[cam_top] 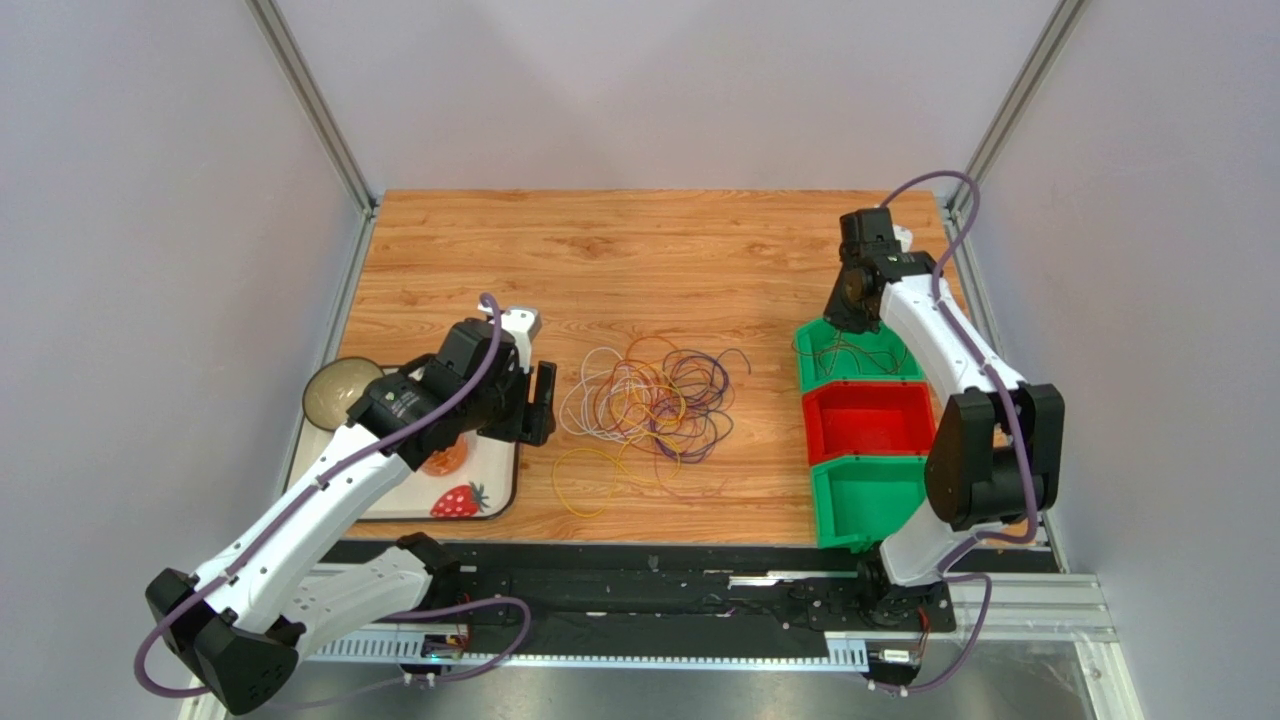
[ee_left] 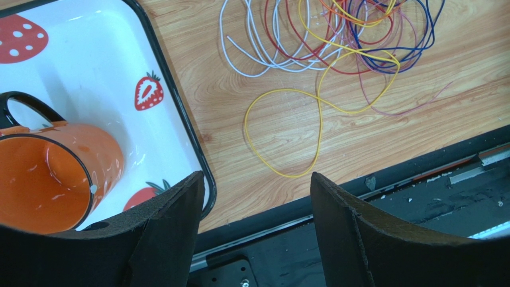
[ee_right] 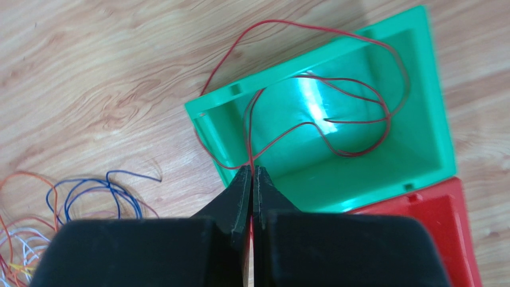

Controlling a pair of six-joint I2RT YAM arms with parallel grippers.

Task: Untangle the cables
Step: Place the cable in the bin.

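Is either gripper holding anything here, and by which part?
Right gripper pinches the red cable at the rim of the green bin. Left gripper holds nothing.

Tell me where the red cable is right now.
In the right wrist view, the red cable loops inside the far green bin, beside the red bin on the robot's right, draped over its rim and pinched in the right gripper.

Glossy green plastic bin (ee_right: 359, 186), smooth-sheathed cables (cam_top: 661, 402), matt wood-grain table (ee_right: 90, 89).
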